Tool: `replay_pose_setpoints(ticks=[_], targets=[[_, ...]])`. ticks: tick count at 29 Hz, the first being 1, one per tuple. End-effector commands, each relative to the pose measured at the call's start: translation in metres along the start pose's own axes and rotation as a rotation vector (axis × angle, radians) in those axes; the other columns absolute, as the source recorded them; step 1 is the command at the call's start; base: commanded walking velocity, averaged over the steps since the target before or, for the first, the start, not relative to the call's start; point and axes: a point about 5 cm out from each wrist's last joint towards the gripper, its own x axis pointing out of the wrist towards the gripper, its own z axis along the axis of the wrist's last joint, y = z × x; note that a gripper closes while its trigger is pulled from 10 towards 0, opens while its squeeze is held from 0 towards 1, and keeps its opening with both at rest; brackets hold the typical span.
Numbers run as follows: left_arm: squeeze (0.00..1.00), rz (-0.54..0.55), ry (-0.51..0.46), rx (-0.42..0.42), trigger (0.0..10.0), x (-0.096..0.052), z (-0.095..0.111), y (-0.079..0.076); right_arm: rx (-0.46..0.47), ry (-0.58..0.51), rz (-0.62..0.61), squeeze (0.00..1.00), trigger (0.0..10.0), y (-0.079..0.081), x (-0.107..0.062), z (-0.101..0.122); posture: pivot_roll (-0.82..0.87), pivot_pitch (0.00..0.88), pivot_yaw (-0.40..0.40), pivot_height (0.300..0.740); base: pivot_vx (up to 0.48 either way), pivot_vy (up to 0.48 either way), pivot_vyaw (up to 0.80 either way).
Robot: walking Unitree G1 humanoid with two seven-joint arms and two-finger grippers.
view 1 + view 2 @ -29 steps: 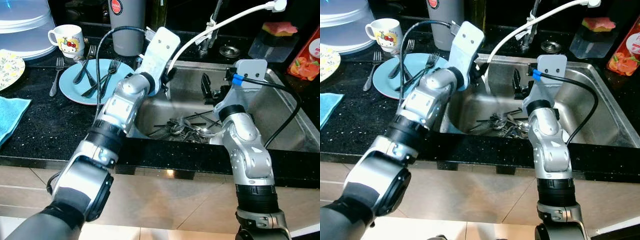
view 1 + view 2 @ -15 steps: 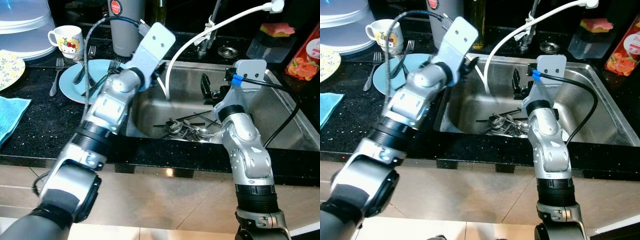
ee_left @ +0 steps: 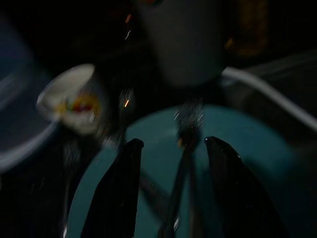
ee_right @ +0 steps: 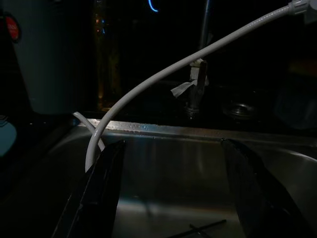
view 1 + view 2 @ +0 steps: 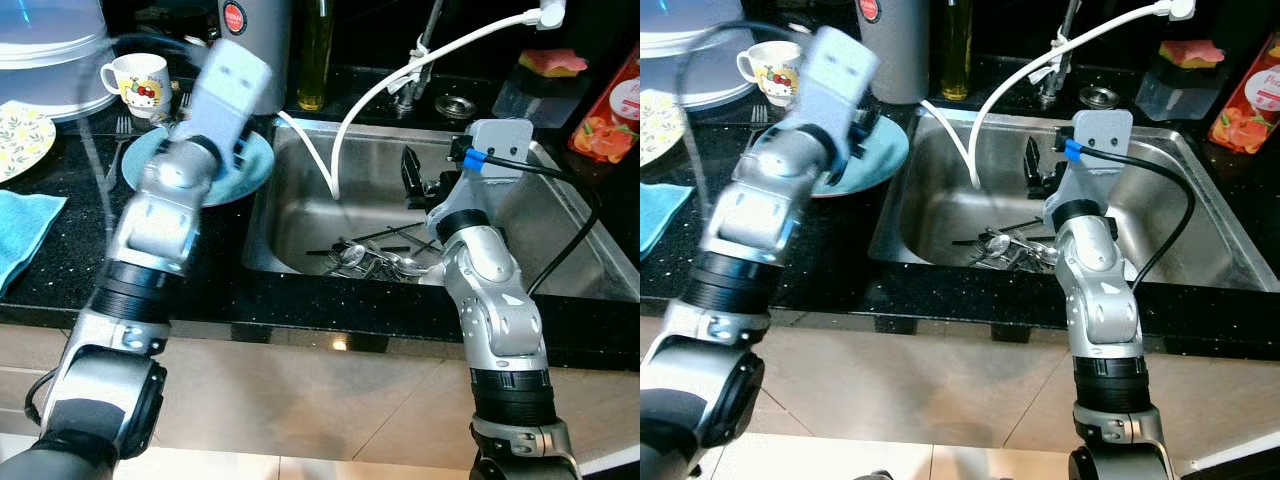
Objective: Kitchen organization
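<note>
A light blue plate (image 5: 250, 168) with forks on it lies on the black counter just left of the steel sink (image 5: 560, 230). My left gripper (image 3: 173, 143) hovers open over that plate, and a fork (image 3: 187, 124) lies on the plate between its fingers, ungripped. The left arm is blurred in the eye views. A pile of cutlery (image 5: 375, 258) lies on the sink bottom. My right gripper (image 5: 412, 178) hangs open above the sink, well above that pile, with nothing between its fingers (image 4: 99, 198).
A white hose (image 5: 400, 75) arcs from the tap into the sink. Behind the plate stand a cartoon mug (image 5: 135, 80), a grey canister (image 5: 262, 40) and an oil bottle (image 5: 315, 55). A blue cloth (image 5: 20, 235) and a floral plate (image 5: 20, 130) lie at left. A sponge tub (image 5: 545, 80) is at right.
My left arm has swung from the sink's left edge leftward, out over the blue plate. The right arm and the cutlery in the sink have stayed put.
</note>
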Motion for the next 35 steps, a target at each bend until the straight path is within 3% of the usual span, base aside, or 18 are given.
replay_pose_setpoints(ticks=[1, 5, 7, 11, 13, 17, 24, 35], targets=[[0.0, 0.032, 0.053, -0.006, 10.0, -0.001, -0.008, 0.006, -0.001, -0.002, -0.004, 0.0, 10.0, -0.002, -0.001, -0.001, 0.22, 0.065, -0.043, 0.74, 0.0, 0.0, 0.0], [0.0, 0.065, 0.09, -0.025, 10.0, -0.002, -0.015, 0.01, -0.001, -0.003, 0.002, 0.0, 10.0, -0.001, 0.0, 0.0, 0.22, 0.062, -0.046, 0.74, 0.0, 0.0, 0.0], [0.0, 0.071, 0.113, -0.061, 10.0, -0.002, -0.017, 0.01, -0.001, -0.004, 0.002, 0.0, 10.0, -0.001, 0.0, 0.0, 0.22, 0.061, -0.046, 0.74, 0.0, 0.0, 0.0], [0.0, 0.067, 0.258, -0.185, 10.0, -0.001, -0.03, 0.01, -0.003, -0.002, 0.002, 0.0, 10.0, -0.001, 0.0, 0.0, 0.22, 0.061, -0.046, 0.74, 0.0, 0.0, 0.0], [0.0, 0.067, 0.258, -0.185, 10.0, -0.001, -0.03, 0.01, -0.003, -0.002, 0.002, 0.0, 10.0, -0.001, 0.0, 0.0, 0.22, 0.061, -0.046, 0.74, 0.0, 0.0, 0.0], [0.0, 0.033, 0.369, -0.358, 10.0, 0.002, -0.038, 0.009, -0.002, 0.0, -0.001, 0.0, 10.0, -0.001, 0.0, -0.001, 0.22, 0.065, -0.044, 0.74, 0.0, 0.0, 0.0], [0.0, 0.099, 0.359, -0.337, 10.0, 0.012, -0.036, 0.016, -0.001, 0.0, -0.003, 0.0, 10.0, 0.0, 0.0, -0.001, 0.22, 0.07, -0.04, 0.74, 0.0, 0.0, 0.0], [0.0, 0.067, 0.419, -0.312, 10.0, 0.017, -0.042, 0.007, 0.001, -0.001, -0.014, 0.0, 10.0, -0.001, -0.001, -0.001, 0.22, 0.077, -0.025, 0.74, 0.0, 0.0, 0.0]])
